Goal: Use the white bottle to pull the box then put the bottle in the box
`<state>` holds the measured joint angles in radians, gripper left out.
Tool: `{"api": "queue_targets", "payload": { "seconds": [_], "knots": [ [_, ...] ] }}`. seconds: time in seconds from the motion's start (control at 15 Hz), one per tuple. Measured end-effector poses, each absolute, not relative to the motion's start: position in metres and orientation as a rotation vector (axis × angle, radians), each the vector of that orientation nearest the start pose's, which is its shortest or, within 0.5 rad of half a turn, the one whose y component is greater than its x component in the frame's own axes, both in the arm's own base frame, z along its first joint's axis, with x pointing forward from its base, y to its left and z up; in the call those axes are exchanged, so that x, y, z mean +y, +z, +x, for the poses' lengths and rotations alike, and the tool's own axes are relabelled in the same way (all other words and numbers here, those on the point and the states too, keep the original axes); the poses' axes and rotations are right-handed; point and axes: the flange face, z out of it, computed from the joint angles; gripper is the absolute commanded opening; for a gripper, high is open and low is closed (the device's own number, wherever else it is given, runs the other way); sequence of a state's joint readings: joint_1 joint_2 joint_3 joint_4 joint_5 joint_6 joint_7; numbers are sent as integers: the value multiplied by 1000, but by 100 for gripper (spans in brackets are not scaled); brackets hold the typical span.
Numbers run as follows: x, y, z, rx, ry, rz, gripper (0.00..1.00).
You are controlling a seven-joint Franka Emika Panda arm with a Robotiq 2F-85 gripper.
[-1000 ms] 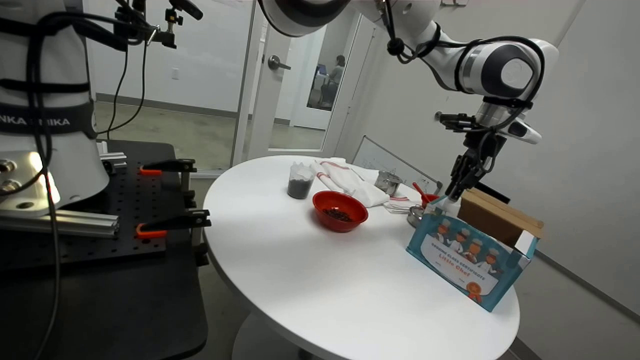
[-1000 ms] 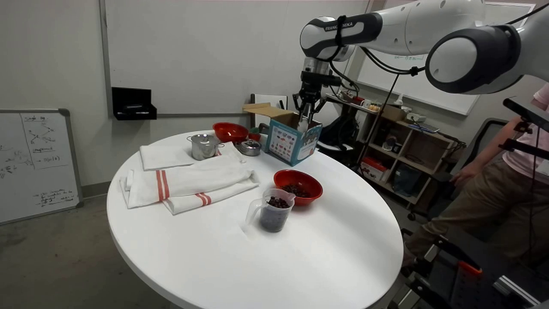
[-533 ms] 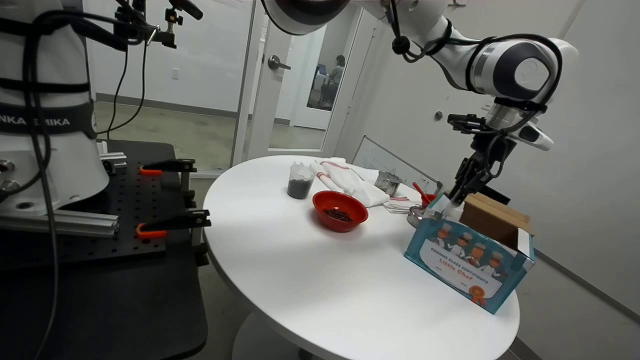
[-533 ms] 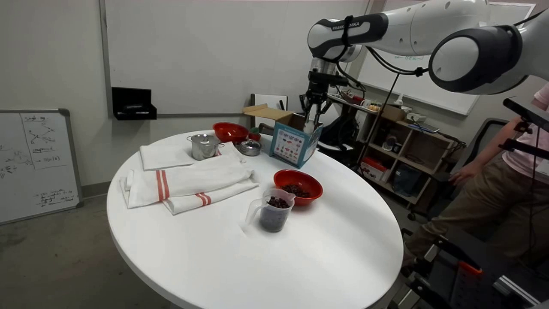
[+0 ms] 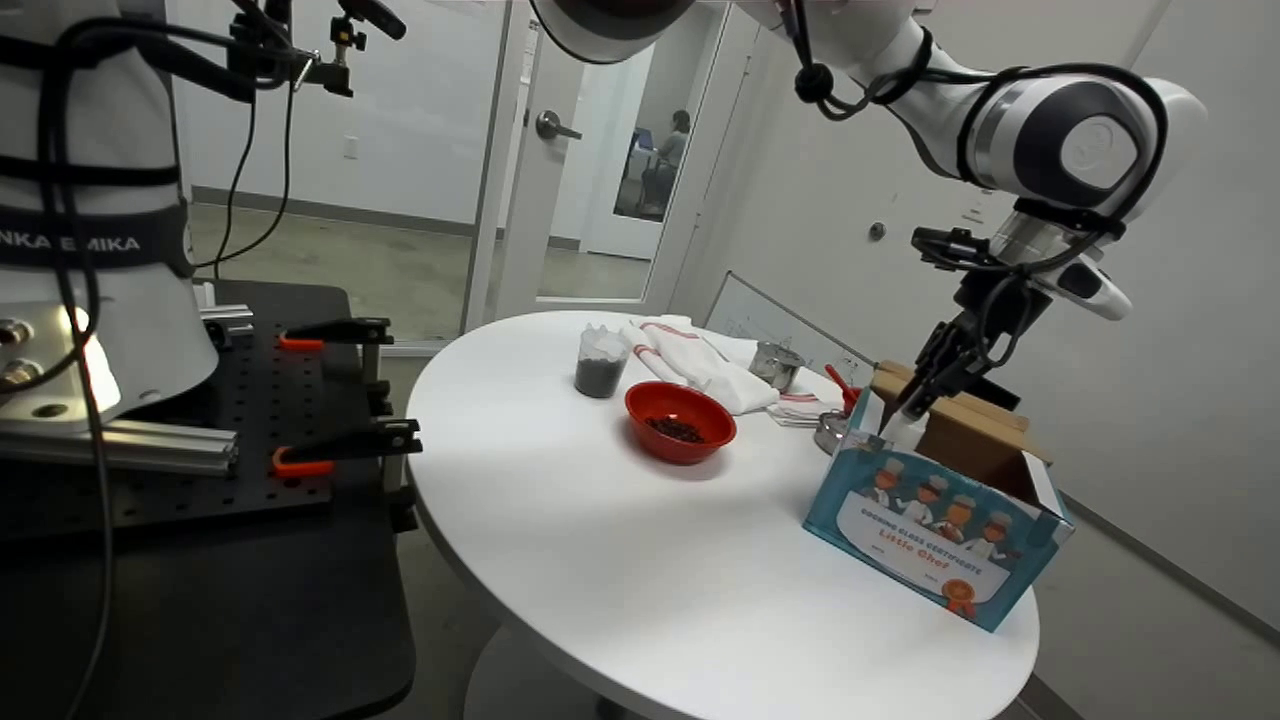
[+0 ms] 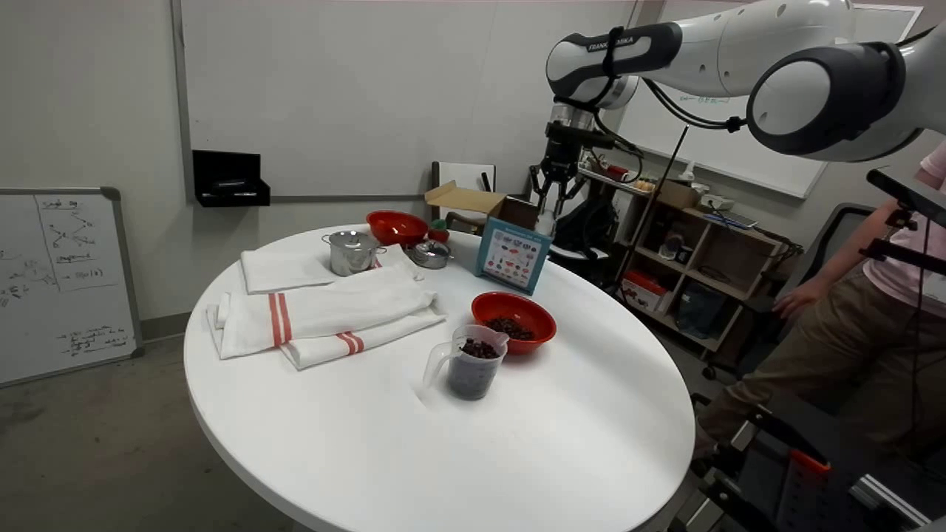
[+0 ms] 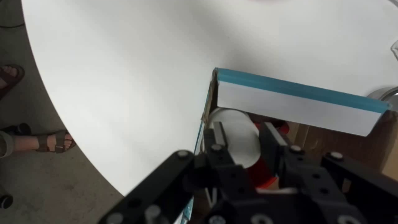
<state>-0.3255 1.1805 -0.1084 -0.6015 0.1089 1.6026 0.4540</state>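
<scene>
The blue printed box stands on the white round table with its brown flaps open at the top. It also shows in an exterior view and in the wrist view. The white bottle is inside the box opening, close to one end wall; its lower part is hidden by the walls in both exterior views. It shows in the wrist view, near a box corner, with a white inner flap beside it. My gripper has its fingers on either side of the bottle and appears shut on it, pointing down.
Red objects lie inside the box. On the table stand a red bowl of beans, a measuring cup, towels, a steel pot, a lid and another red bowl.
My gripper and the bottle have moved slightly right in one exterior view and slightly down in the other, and the arm leans more. The box has shifted and turned a little with them; its end panel faces one camera more squarely.
</scene>
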Motion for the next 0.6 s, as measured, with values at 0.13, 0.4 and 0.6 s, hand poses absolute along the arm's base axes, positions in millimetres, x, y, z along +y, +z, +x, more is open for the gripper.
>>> {"api": "queue_targets", "payload": {
  "seconds": [0.13,0.4,0.6],
  "knots": [
    [-283,256,729,1291,307,-2829,9],
    [-290,246,720,1313,369,-2764,9],
    [-292,239,712,1324,420,-2716,9]
  ]
}}
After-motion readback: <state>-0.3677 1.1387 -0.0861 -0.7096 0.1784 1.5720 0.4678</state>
